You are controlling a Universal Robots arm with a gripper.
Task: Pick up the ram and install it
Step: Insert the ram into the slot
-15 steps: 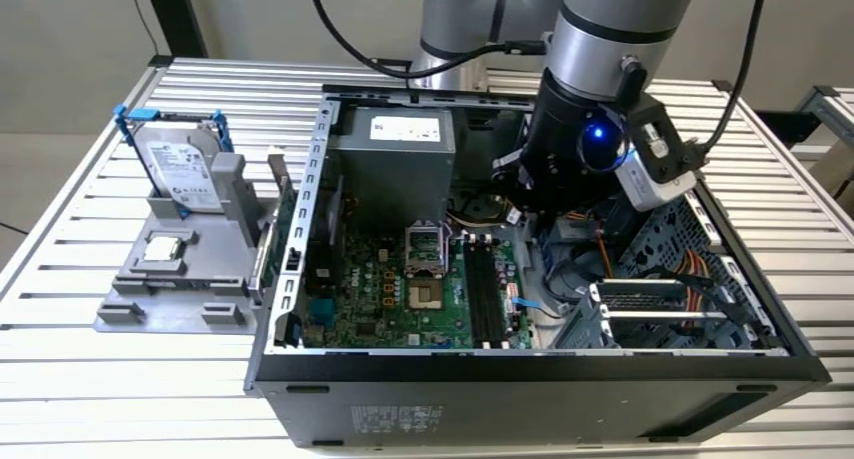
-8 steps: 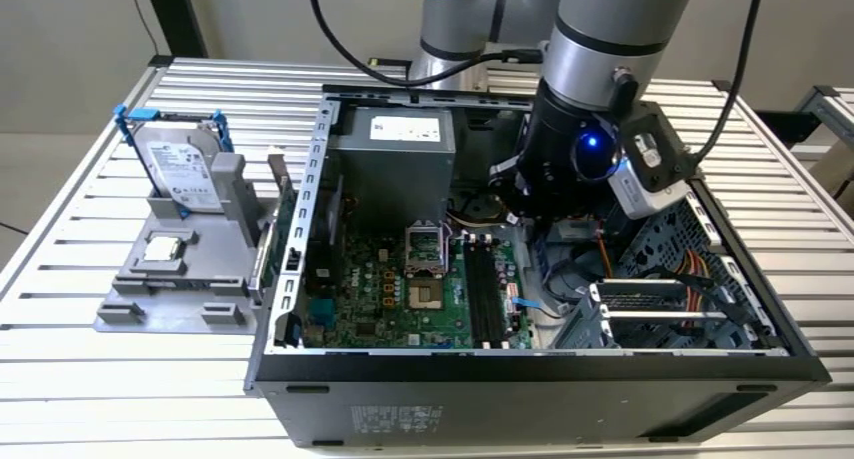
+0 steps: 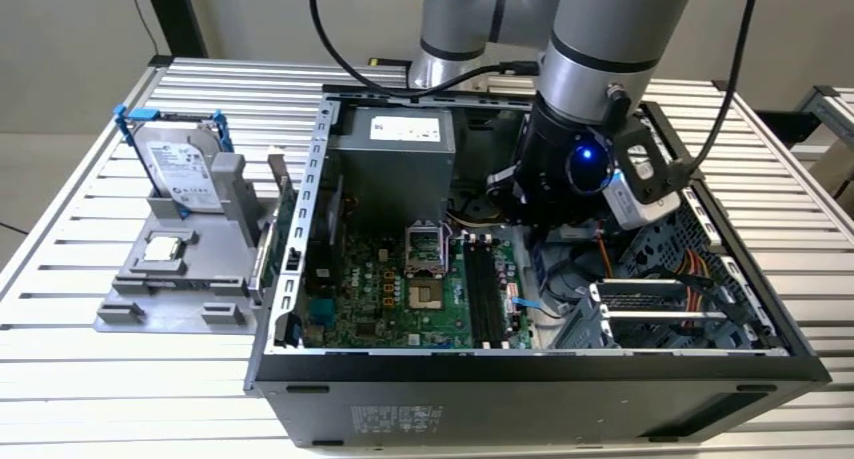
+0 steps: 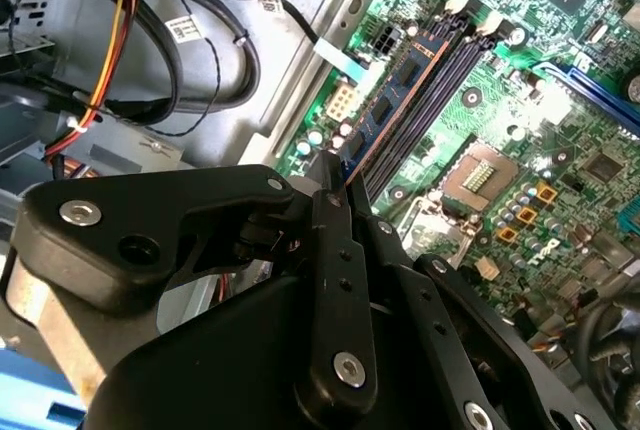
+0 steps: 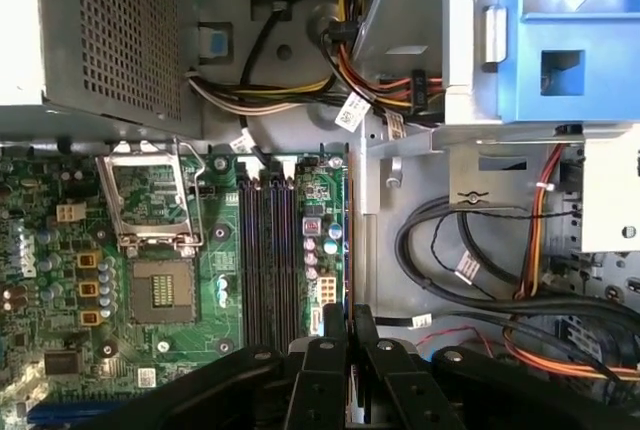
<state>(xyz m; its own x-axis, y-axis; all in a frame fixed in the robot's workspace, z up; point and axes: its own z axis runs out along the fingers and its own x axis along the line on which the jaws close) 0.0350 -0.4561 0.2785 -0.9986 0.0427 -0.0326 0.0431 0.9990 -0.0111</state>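
The ram (image 4: 392, 90) is a thin dark blue-green stick with chips, and my gripper (image 4: 335, 178) is shut on one end of it. In the first wrist view I see the ram (image 5: 347, 240) edge-on, running out from between the gripper's (image 5: 348, 318) black fingers. It hangs above the green motherboard (image 5: 215, 280), parallel to the long black slots (image 5: 270, 250) and off to their side, over the board's edge by the metal wall. In the exterior view the arm's wrist (image 3: 581, 164) reaches down into the open computer case (image 3: 534, 364), just past the slots (image 3: 483, 289).
Bundles of black, red and yellow cables (image 5: 480, 270) lie in the case beside the board. An open processor socket (image 5: 160, 290) sits beyond the slots. Outside the case a grey holder (image 3: 174, 299) carries a hard drive in a blue frame (image 3: 180, 164) and a small silver chip (image 3: 163, 247).
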